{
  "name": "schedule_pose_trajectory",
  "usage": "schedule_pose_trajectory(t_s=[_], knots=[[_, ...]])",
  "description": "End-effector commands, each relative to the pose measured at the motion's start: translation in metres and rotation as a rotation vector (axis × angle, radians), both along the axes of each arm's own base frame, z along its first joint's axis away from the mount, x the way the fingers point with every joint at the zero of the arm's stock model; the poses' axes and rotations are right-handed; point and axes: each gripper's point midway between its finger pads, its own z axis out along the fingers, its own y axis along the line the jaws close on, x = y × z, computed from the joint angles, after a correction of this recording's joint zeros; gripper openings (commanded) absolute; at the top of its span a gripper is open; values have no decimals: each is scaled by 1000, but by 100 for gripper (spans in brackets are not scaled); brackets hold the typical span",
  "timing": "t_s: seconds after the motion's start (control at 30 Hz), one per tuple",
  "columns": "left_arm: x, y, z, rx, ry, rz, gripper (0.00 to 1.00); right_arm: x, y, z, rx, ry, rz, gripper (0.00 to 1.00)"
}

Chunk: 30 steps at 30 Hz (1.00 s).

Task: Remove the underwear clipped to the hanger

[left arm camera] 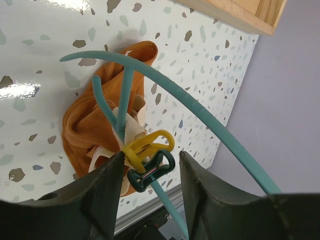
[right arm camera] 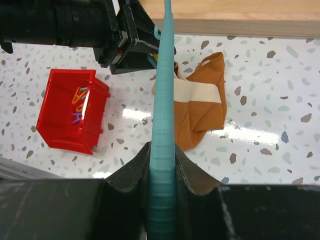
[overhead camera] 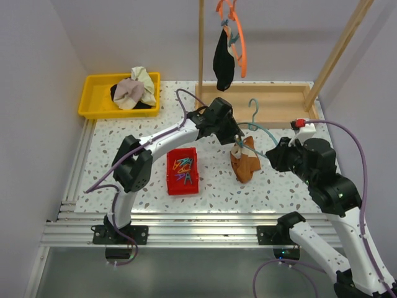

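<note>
**Top view.** Two hangers counted. The orange hanger (overhead camera: pixel 239 43) hangs on the wooden rack (overhead camera: pixel 260 105) with the black underwear (overhead camera: pixel 223 59) hanging from it. The teal hanger (overhead camera: pixel 255 121) is low over the table, with the brown underwear (overhead camera: pixel 245 164) under it, sagging onto the tabletop. Two garments in all, and neither looks free yet. The left gripper (overhead camera: pixel 236 140) is at the top of the brown piece. The right gripper (overhead camera: pixel 273 155) is just beside it, on the hanger's far end. One red bin (overhead camera: pixel 183 184) holds a few loose clips, too tangled to count. One yellow tray (overhead camera: pixel 93 102) holds a pale cloth bundle (overhead camera: pixel 138 87).

**Left wrist.** Two clips sit on the teal hanger: a yellow clip (left arm camera: pixel 148 146) and a dark green clip (left arm camera: pixel 150 171), side by side, pinching the cream edge of the brown underwear. The left fingers stand apart, one on each side of the pair, and squeeze nothing.

**Right wrist.** The right jaws are closed tight on the teal hanger's bar, holding it up. The brown underwear lies partly on the table beyond.

**Status.** Judged early: both clips are on and the first garment is attached. The black one is untouched.
</note>
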Motion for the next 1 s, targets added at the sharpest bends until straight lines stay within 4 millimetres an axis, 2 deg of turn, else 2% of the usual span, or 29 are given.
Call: schedule_pose_trajectory(t_s=[0.0, 0.07, 0.2, 0.27, 0.3, 0.5, 0.53, 0.57, 0.8, 0.97], knots=[[6, -1, 4, -13, -7, -28, 50, 11, 4, 20, 8, -82, 17, 0], [4, -3, 2, -15, -3, -38, 45, 12, 5, 19, 4, -80, 19, 0], [4, -4, 5, -26, -6, -44, 17, 14, 3, 20, -4, -85, 10, 0], [5, -3, 5, -30, -5, -49, 10, 15, 3, 19, -8, -83, 11, 0], [4, -3, 6, -31, -6, -53, 1, 15, 2, 19, -12, -84, 8, 0], [3, 0, 13, -59, -17, -63, 0, 20, -9, 17, -48, -80, -49, 0], [7, -2, 26, -100, -49, -57, 0, 22, -11, 16, -56, -75, -65, 0], [3, -1, 23, -117, -43, -64, 0, 23, -11, 15, -58, -70, -65, 0], [12, -3, 51, -201, -104, -69, 0, 29, -8, 12, -82, -54, -53, 0], [20, 4, 80, -296, -174, -43, 0, 31, -6, 11, -91, -47, -37, 0]])
